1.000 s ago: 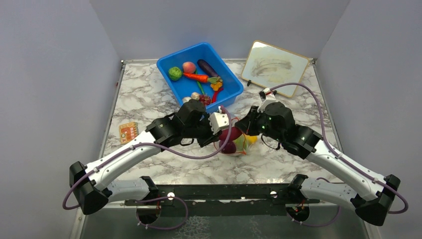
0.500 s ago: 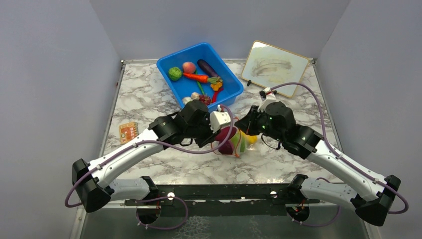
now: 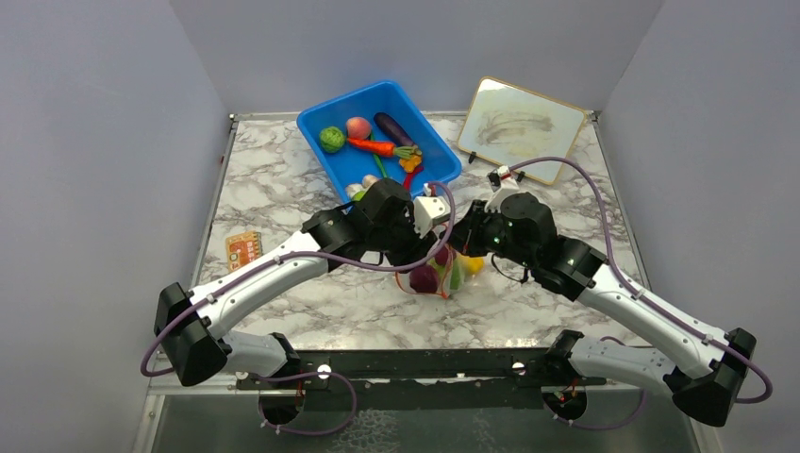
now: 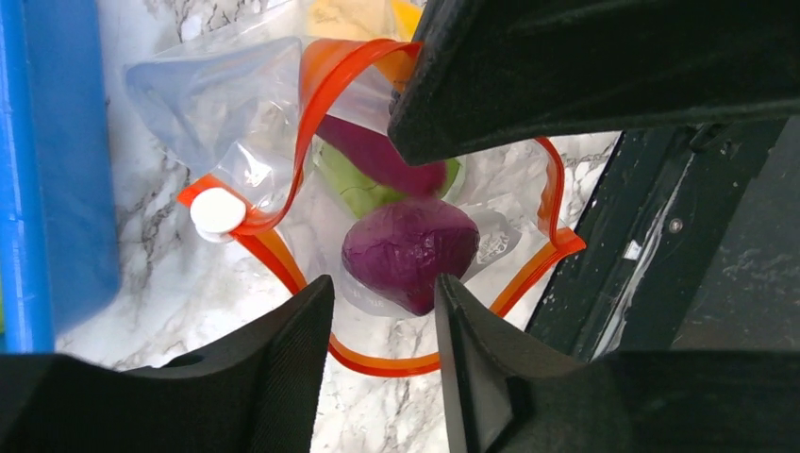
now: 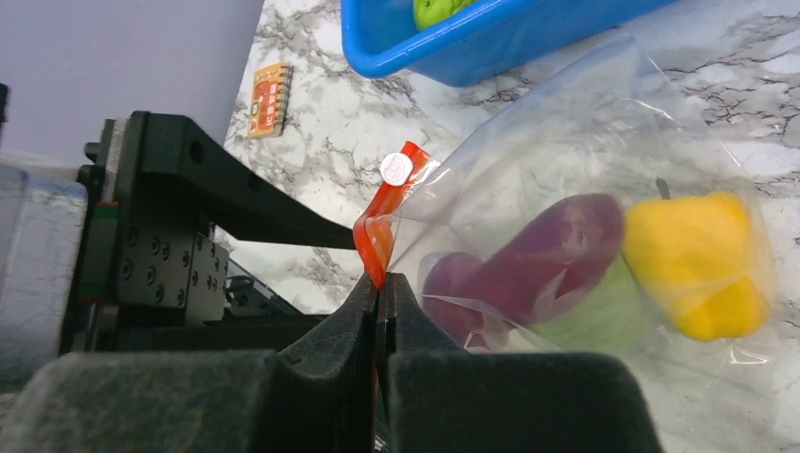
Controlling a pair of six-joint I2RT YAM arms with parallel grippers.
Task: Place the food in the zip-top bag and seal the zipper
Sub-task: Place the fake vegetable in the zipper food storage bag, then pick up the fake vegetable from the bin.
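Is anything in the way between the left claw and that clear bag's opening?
Nothing visible. The left claw looks straight into the zip-top bag, past its zipper. Only the right claw, pinching the zipper, overhangs one side.

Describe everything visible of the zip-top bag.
The zip-top bag is clear, crinkly plastic with a red-orange zipper along its mouth and a white slider at one end. The mouth gapes open in a loop. Inside lie purple pieces, a green piece and a yellow pepper. It rests on the marble table near the blue bin, and the right tool pinches its zipper.
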